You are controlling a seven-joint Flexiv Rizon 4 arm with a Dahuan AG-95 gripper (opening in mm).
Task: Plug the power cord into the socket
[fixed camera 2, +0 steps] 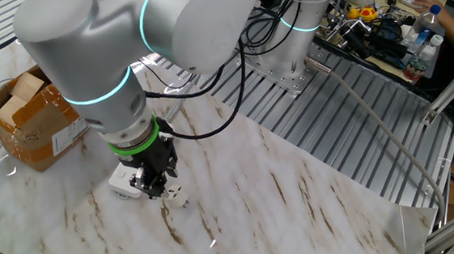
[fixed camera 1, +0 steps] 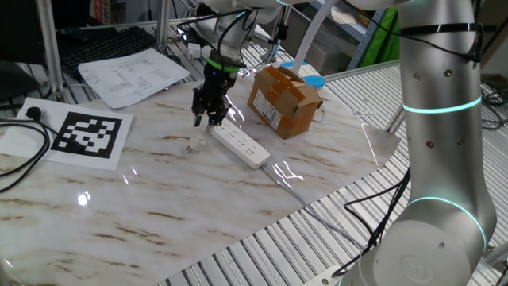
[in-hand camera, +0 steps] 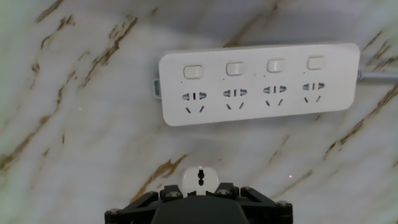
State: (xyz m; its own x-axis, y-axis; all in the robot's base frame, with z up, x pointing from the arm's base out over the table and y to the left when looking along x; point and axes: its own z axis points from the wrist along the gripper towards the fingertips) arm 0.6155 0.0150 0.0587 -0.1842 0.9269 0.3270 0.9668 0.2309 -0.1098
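Note:
The socket is a long white power strip [in-hand camera: 258, 81] with a row of outlets and switches, lying flat on the marble table [fixed camera 1: 198, 206]. It also shows in both fixed views [fixed camera 1: 240, 143] [fixed camera 2: 125, 180]. The power cord, a small round white plug piece [in-hand camera: 200, 179] with dark marks, lies on the table just off the strip's long side [fixed camera 1: 194, 144] [fixed camera 2: 175, 194]. My gripper [fixed camera 1: 205, 121] [fixed camera 2: 155, 188] [in-hand camera: 200, 190] hangs low right over the plug piece. Its fingers stand apart and nothing is gripped between them. The gripper body hides the plug's lower part in the hand view.
A brown cardboard box [fixed camera 1: 282, 99] [fixed camera 2: 32, 124] stands beside the strip's long side, across from the plug piece. A printed marker sheet [fixed camera 1: 86, 135], loose papers [fixed camera 1: 131, 75] and a black cable with a black plug [fixed camera 1: 33, 113] lie at the left. The slatted metal bench [fixed camera 1: 262, 246] borders the marble top.

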